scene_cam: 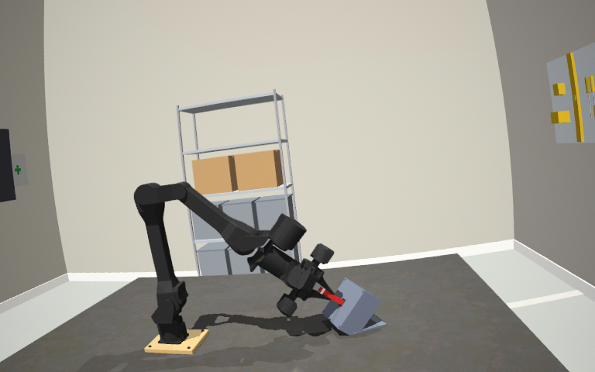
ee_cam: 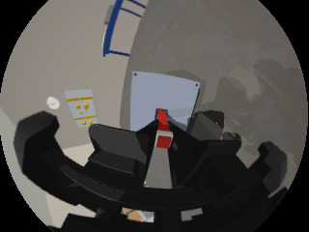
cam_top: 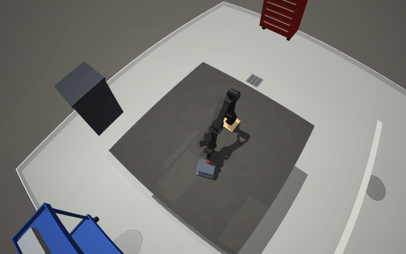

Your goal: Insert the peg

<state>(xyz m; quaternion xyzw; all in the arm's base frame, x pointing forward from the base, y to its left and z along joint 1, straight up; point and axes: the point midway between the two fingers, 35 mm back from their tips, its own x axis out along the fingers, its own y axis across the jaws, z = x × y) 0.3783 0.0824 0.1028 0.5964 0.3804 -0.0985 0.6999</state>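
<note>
Peg [cam_top: 208, 161] [scene_cam: 335, 297] [ee_cam: 164, 137] clamped in your gripper [cam_top: 208, 156] [scene_cam: 328, 294] [ee_cam: 161, 123], far end at the hole [ee_cam: 161, 112] in the panel [cam_top: 205, 167] [scene_cam: 346, 296] [ee_cam: 156, 94] just ahead. Insertion in hand, I judge; push straight along the hole's line until it stops, then release.

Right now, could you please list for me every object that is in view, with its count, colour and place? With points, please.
square peg [cam_top: 207, 161] [scene_cam: 334, 297] [ee_cam: 162, 121]: one, red with white band, at the panel's hole
sloped panel block [cam_top: 205, 167] [scene_cam: 351, 302] [ee_cam: 161, 94]: one, grey-blue, before the arm
metal shelf rack [scene_cam: 179, 131]: one, grey, by wall
cardboard boxes [scene_cam: 212, 174]: two, tan, on rack
drawer cabinet [cam_top: 279, 17]: one, red, top view's upper edge
cart [cam_top: 56, 230]: one, blue, top view's lower left
tool board [scene_cam: 561, 131] [ee_cam: 72, 103]: one, grey with yellow items, on wall
base plate [scene_cam: 199, 339]: one, pale yellow, under arm
arm: one, black, on base plate
gripper [scene_cam: 331, 294]: one, black, closed on peg
</note>
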